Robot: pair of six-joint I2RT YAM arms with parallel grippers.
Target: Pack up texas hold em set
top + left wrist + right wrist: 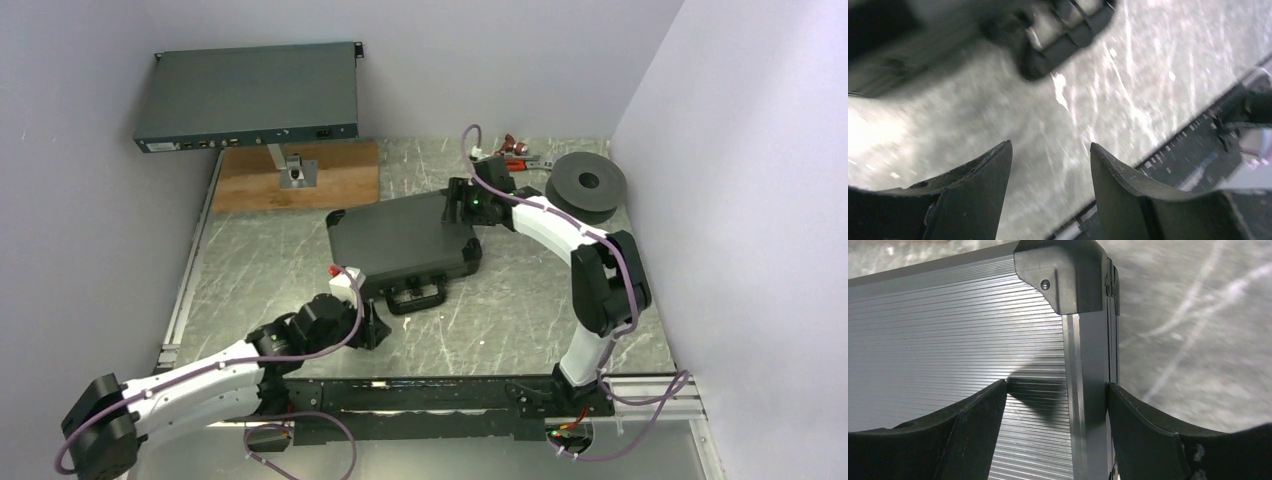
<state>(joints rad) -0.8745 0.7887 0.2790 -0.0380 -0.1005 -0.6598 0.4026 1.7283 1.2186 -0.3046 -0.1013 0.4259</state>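
With the closed briefcase (405, 240) lying centrally on the worktop (500, 310), I am straddling its far right corner with the right gripper (1057, 386) wide, the left gripper (1050, 147) hanging wide and empty; squeezing off-centre could skid it.

No legible text, label or number on the closed briefcase (405, 240) or elsewhere.

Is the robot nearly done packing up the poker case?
Nearly. Done: the briefcase lies flat and shut. In hand: the right gripper straddles its far corner edge, and the left gripper hangs open and empty near the handle. Left: perhaps fastening it, since whether it is fastened can't be seen.
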